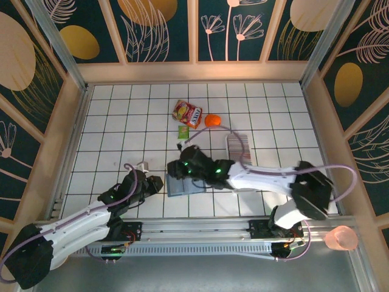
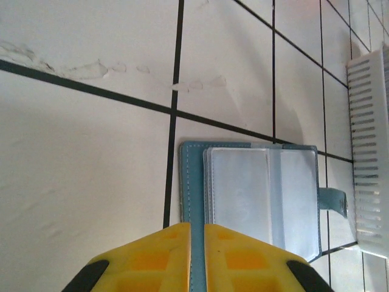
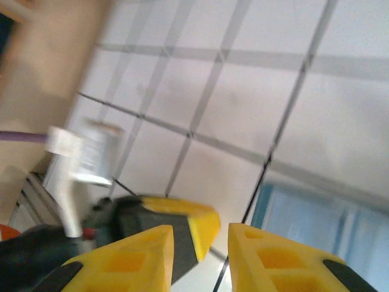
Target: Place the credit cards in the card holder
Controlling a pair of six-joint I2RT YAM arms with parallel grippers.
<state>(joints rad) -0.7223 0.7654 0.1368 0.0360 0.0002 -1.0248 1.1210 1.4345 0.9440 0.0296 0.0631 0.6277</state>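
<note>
White tiles with dark grout make up the surface (image 1: 121, 115), and it is walled by dark panels (image 1: 164, 27) painted with pale flowers and gold discs. We see the card holder (image 2: 255, 194) lying open and flat near the front middle. Its teal cover is down and its glossy clear sleeves face up. A strap tab sticks out toward the tray (image 2: 368, 152), which lies just beside it.

The left pincer (image 2: 197, 234) is just off the holder's left edge. Its yellow fingers are almost together, and the teal cover shows through the thin slit between them. We cannot tell whether they pinch it. The right pincer (image 3: 200, 237) hangs over the tiles at the holder's edge, close to the left one. Its fingers are apart with nothing between them, and that view is blurred.

Farther back lie a red-and-yellow snack packet (image 1: 187, 113), a green packet (image 1: 183, 131) and an orange ball (image 1: 212, 120). Any lettering on the packets is too small for us to read. A pink cup (image 1: 341, 238) stands off the tiles at the front right.
</note>
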